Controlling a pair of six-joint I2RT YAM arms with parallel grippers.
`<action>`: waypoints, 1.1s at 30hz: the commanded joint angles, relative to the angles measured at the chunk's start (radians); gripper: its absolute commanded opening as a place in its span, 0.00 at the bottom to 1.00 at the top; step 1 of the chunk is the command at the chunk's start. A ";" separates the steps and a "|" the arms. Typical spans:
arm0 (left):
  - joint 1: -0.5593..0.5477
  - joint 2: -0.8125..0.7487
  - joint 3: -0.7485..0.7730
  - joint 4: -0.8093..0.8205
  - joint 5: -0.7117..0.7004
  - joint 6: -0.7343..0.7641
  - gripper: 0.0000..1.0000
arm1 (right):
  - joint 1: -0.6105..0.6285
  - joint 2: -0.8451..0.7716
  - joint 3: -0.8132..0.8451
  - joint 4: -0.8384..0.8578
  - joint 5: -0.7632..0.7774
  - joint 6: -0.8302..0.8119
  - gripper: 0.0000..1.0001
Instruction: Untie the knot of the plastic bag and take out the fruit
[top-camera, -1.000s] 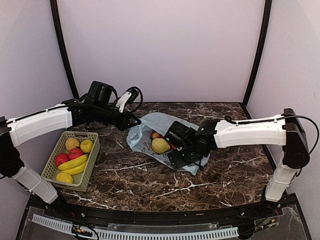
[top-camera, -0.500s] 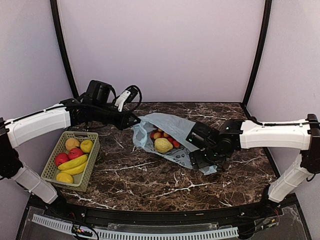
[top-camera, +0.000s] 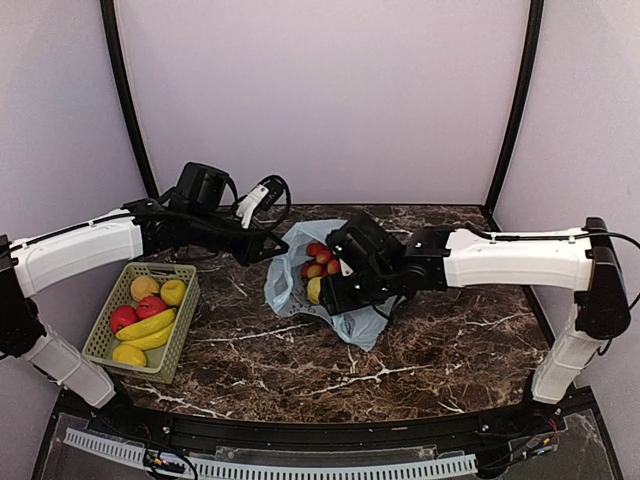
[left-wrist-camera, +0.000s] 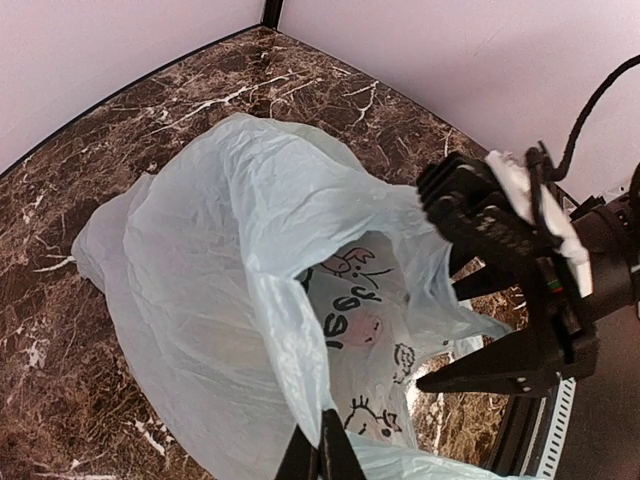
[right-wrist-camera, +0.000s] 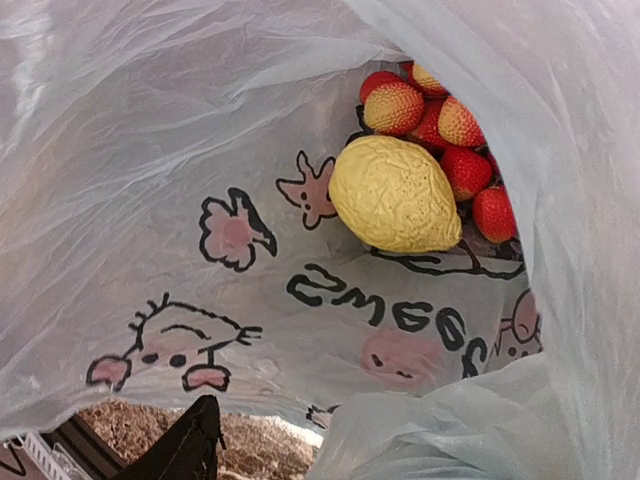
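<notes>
Back at the plastic bag (top-camera: 285, 290), three o'clock, right gripper (left-wrist-camera: 422, 288) apparently gapes; tugging against left gripper (left-wrist-camera: 318, 455), clamped on it, risks tears.

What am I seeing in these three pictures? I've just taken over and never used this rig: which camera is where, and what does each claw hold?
Two robot arms stand at the near edge of a marble table. The wide picture looks down from above and behind them; the other two come from a camera on each wrist. The left gripper, shut, grips the plastic bag by its rim. The right gripper, open and empty, faces the bag's mouth; its camera shows a large yellow-green fruit and small red fruits inside. A basket of fruit stands at the left.
</notes>
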 joint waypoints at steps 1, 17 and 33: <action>-0.009 -0.006 -0.013 0.000 0.018 0.014 0.01 | -0.032 0.075 0.078 0.078 -0.006 -0.015 0.60; -0.012 -0.025 -0.015 0.000 -0.019 -0.003 0.01 | -0.040 -0.226 -0.057 -0.084 0.053 0.019 0.84; -0.012 -0.028 -0.017 0.002 -0.022 0.007 0.01 | -0.027 -0.264 -0.028 0.174 -0.198 -0.135 0.63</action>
